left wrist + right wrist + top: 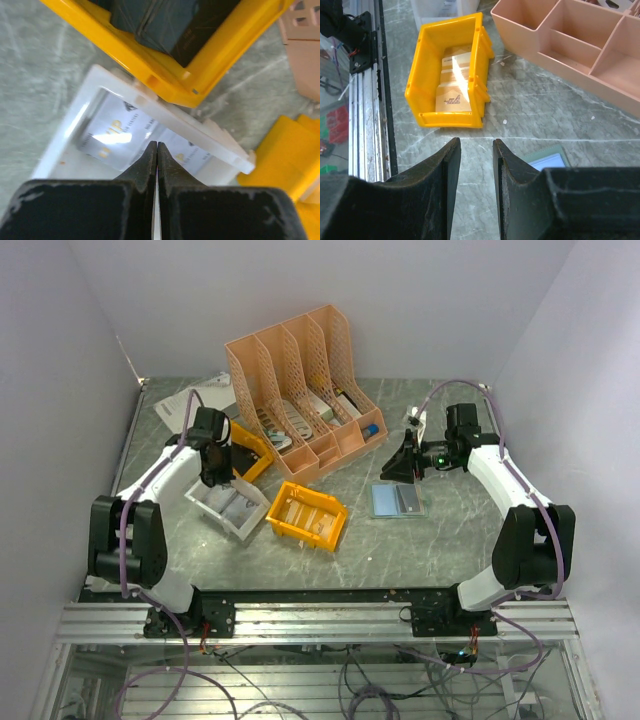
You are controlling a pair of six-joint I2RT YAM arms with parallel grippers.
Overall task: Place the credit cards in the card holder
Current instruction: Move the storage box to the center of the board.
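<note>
Card holder (398, 500) lying open, blue inside up, centre-right of top view on table (450, 540), just below right gripper (475, 145); jaws standing apart, gripping nothing. Stack of tan credit cards (454, 82) sitting in yellow bin (422, 85) at centre, count unclear. Two pale cards (112, 135) showing in white bin (210, 142) under left gripper (157, 150), fingers pressing shut. One second yellow bin (252, 448) and one peach organizer (300, 370) crowding upper centre.

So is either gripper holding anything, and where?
Right gripper open, empty. Left gripper shut over the white bin; nothing seen between its fingers.
</note>
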